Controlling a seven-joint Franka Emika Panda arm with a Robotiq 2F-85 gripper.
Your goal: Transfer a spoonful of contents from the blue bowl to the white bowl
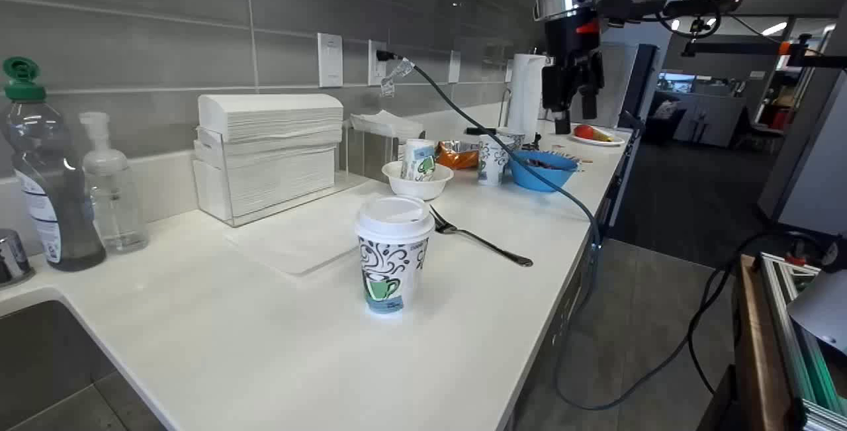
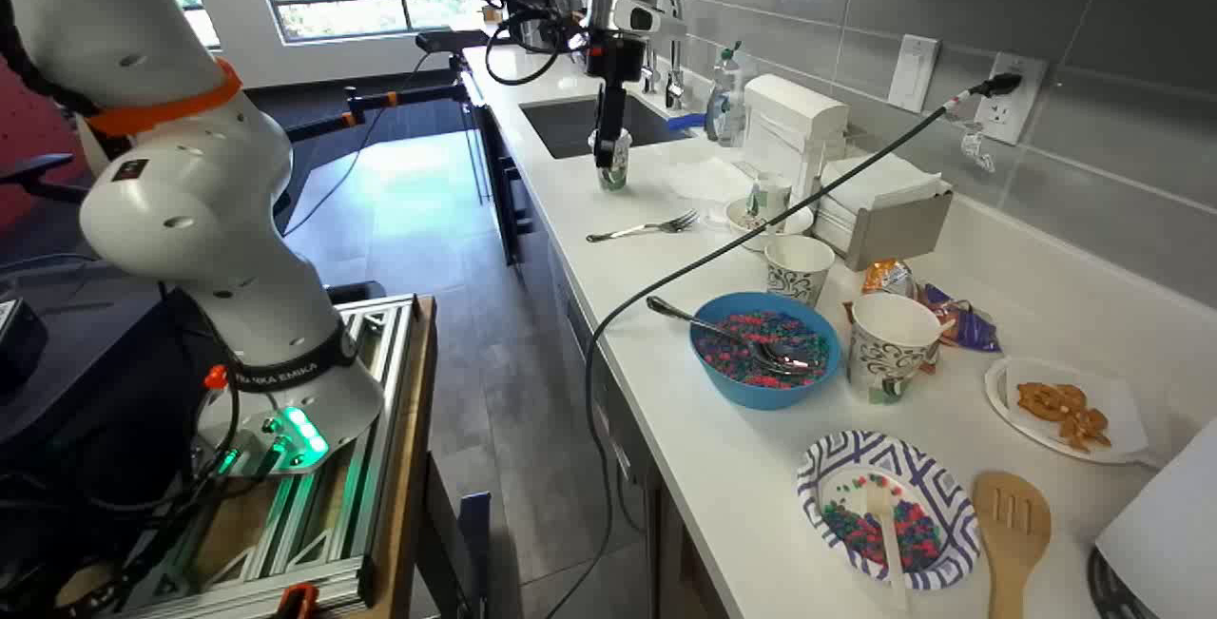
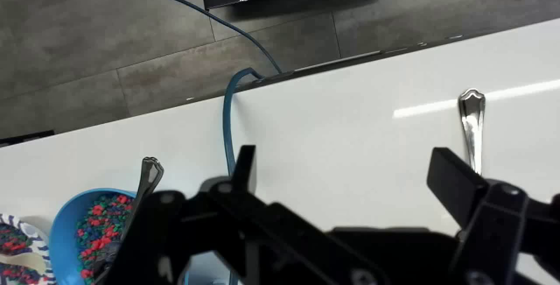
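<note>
The arm point(image 2: 190, 205) holds its pincer point(image 3: 348, 170) aloft, pointing downward and spread wide apart.

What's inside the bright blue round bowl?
The bright blue round bowl holds small red, green and dark blue bits, with a silver metal utensil, probably a spoon, resting among them. They cover the bottom, and the utensil hides what's beneath it.

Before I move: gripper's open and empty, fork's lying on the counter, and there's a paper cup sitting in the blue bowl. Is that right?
One slip: the paper cup sits in the white bowl, not the blue bowl, as both exterior views show. The rest stands: gripper open and empty, fork on the counter.
</note>
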